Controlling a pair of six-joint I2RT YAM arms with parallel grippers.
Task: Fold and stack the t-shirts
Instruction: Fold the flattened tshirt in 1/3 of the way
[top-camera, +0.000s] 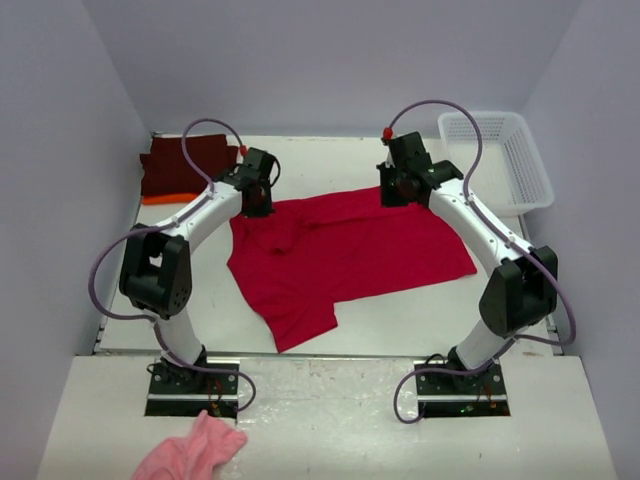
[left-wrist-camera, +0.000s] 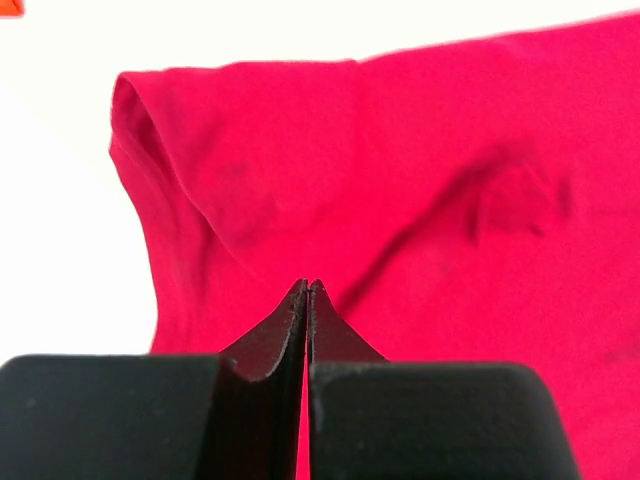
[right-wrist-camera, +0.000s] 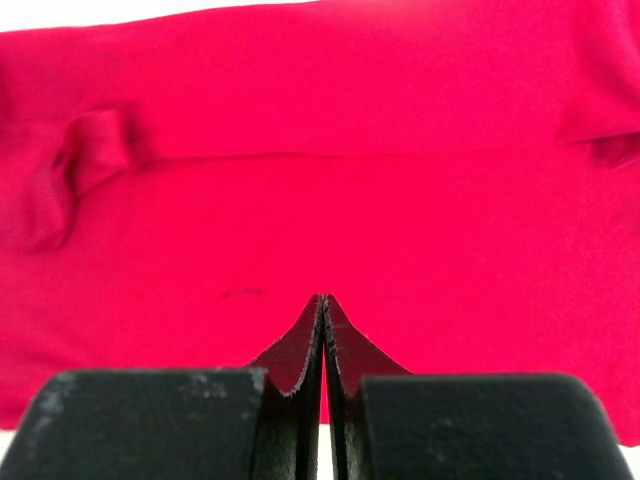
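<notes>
The red t-shirt (top-camera: 340, 255) is lying flat on the tabletop (top-camera: 420, 310), stretching long from left to right, with one corner poking toward the arms. At its far edge, the left jaws and right jaws are both sitting squeezed shut, one near each end. The maroon t-shirt (top-camera: 180, 165) is lying far left.

Three t-shirts are lying on the one table (top-camera: 400, 310): one bright red t-shirt (top-camera: 340, 250), one dark maroon t-shirt (top-camera: 185, 165) and one orange t-shirt (top-camera: 165, 199), which is showing only a thin edge under the maroon one. Two arms are reaching over the table, the left arm (top-camera: 190, 220) and the right arm (top-camera: 480, 225). Each arm is carrying one hand, so two are showing: the left hand (left-wrist-camera: 307, 285) and the right hand (right-wrist-camera: 323, 298). One white basket (top-camera: 500, 160) is sitting there, and one pink fluffy cloth (top-camera: 190, 450) is lying there too.
</notes>
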